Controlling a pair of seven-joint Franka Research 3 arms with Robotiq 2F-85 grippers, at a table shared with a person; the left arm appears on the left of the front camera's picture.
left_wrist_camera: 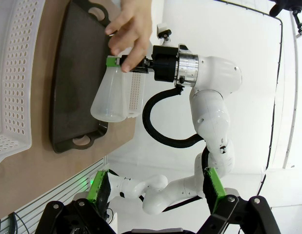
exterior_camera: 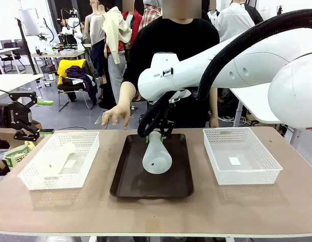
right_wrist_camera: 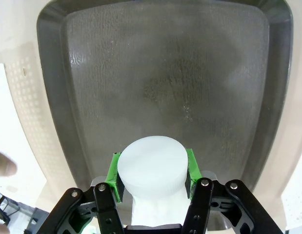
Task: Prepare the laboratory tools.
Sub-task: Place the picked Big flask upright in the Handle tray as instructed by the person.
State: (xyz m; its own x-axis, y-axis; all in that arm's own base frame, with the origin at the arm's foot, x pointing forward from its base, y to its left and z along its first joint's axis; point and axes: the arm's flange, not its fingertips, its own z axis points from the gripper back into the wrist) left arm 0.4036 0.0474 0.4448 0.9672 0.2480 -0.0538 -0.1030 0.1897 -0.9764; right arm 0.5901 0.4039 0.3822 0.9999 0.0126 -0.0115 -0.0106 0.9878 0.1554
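1. The right arm's fingers (exterior_camera: 148, 126) are pinching the narrow neck of a frosted flask (exterior_camera: 157, 155), with the green pads pressing on either side of it (right_wrist_camera: 113, 171).
2. The flask is hanging in the air over the dark brown tray (exterior_camera: 126, 177). It is tilting, with its wide round base (right_wrist_camera: 151, 168) facing down and toward the robot's side, and it is not touching the tray floor (right_wrist_camera: 165, 73).
3. In the left wrist view, the flask (left_wrist_camera: 111, 95) is standing out from the tray (left_wrist_camera: 75, 73), with the neck sitting between the right arm's fingers (left_wrist_camera: 111, 61).
4. The left arm's fingers (exterior_camera: 23, 96) are hovering spread apart with nothing between them, off the tabletop's (exterior_camera: 161, 212) left end; their green pads (left_wrist_camera: 99, 187) are standing well apart.
5. A second flask (exterior_camera: 57, 157) is lying on its side inside the left basket (exterior_camera: 90, 151).
6. The right basket (exterior_camera: 269, 164) is sitting to the right of the tray.
7. The person's hand (exterior_camera: 117, 115) is hovering, fingers pointing down, over the far edge of the tabletop near the tray's far left corner.
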